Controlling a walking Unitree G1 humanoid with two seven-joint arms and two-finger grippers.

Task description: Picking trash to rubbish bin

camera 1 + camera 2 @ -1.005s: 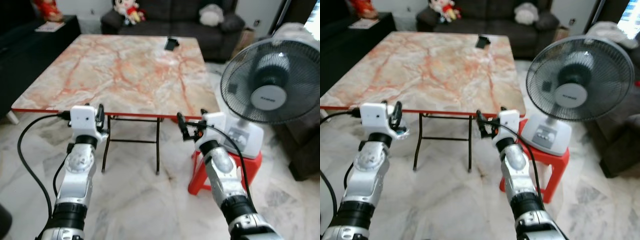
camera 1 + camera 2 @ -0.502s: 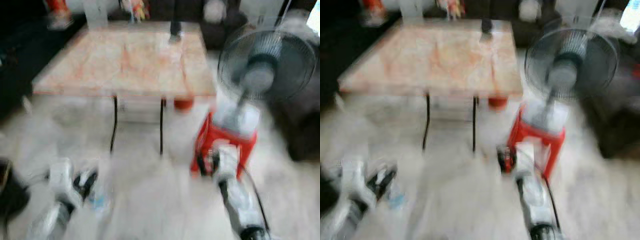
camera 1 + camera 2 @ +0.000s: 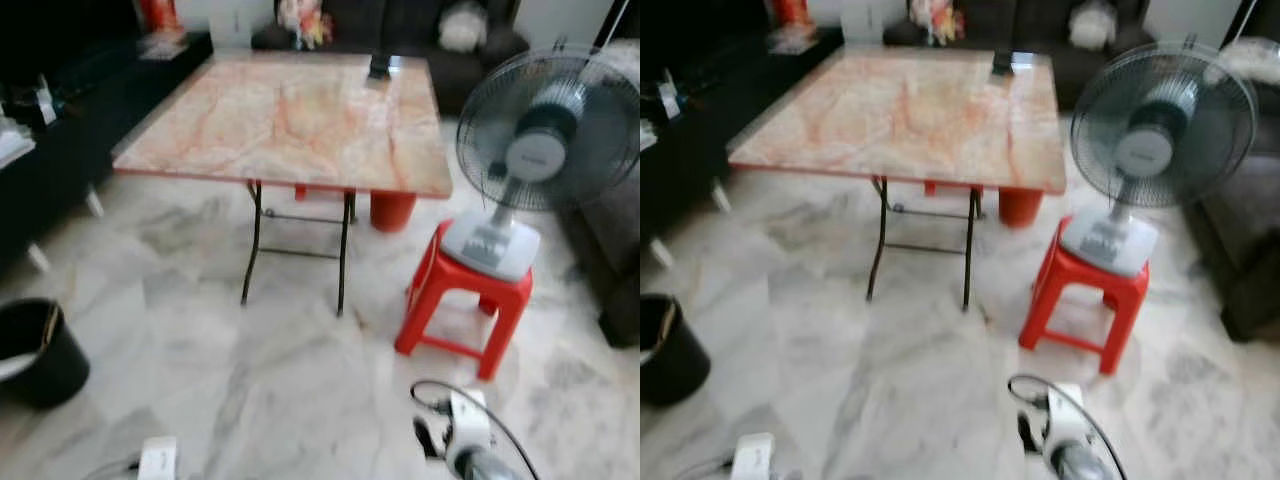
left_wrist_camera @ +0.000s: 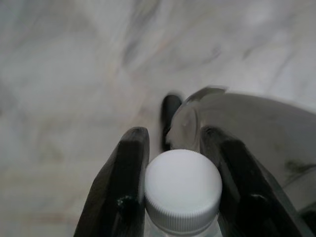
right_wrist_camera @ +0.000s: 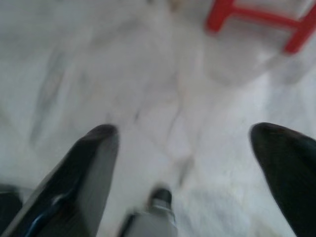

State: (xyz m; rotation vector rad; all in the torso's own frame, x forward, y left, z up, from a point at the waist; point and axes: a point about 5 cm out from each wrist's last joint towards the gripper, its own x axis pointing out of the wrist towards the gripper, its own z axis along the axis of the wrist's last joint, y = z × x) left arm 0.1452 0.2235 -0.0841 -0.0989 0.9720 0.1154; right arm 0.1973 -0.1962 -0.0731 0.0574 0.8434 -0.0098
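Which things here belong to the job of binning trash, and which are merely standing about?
Belongs to the job:
- bottle, white cap, held in the left gripper
- black rubbish bin on the floor to the robot's left

Standing about:
- marble-topped table
- fan on the red stool
- sofa behind the table

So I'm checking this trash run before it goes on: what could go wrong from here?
The left hand grips the clear white-capped plastic bottle only near its cap, so it may slip or swing. The round black rubbish bin sits off to the robot's left, so a turn is needed, and the views are blurred. The open right hand hangs low near the red plastic stool carrying the white-based pedestal fan.
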